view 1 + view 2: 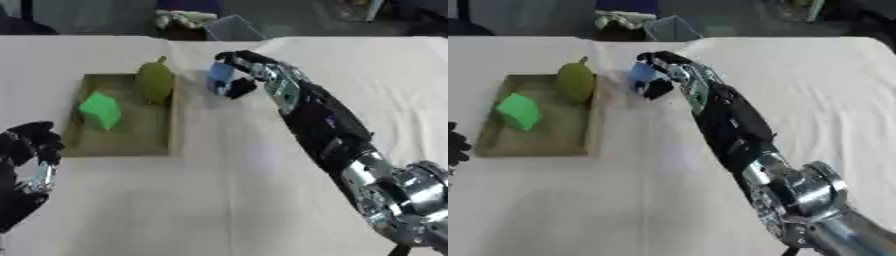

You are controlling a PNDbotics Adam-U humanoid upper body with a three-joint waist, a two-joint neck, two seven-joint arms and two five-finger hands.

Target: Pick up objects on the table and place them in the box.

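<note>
A shallow brown box (174, 131) lies on the table's left half. Inside it a green block (100, 110) rests near the left wall, and an olive pear-shaped fruit (154, 81) stands in the far right corner. My right hand (247, 71) reaches in from the lower right and is curled round a small blue object (219, 75), just right of the box's far right corner, above the table. My left hand (31, 150) shows at the lower left edge with its fingers relaxed and holding nothing.
The table (227, 200) is covered in a pale cloth. Beyond its far edge sit a clear container (233, 27) and a pale, soft-looking item (182, 19) against a dark background.
</note>
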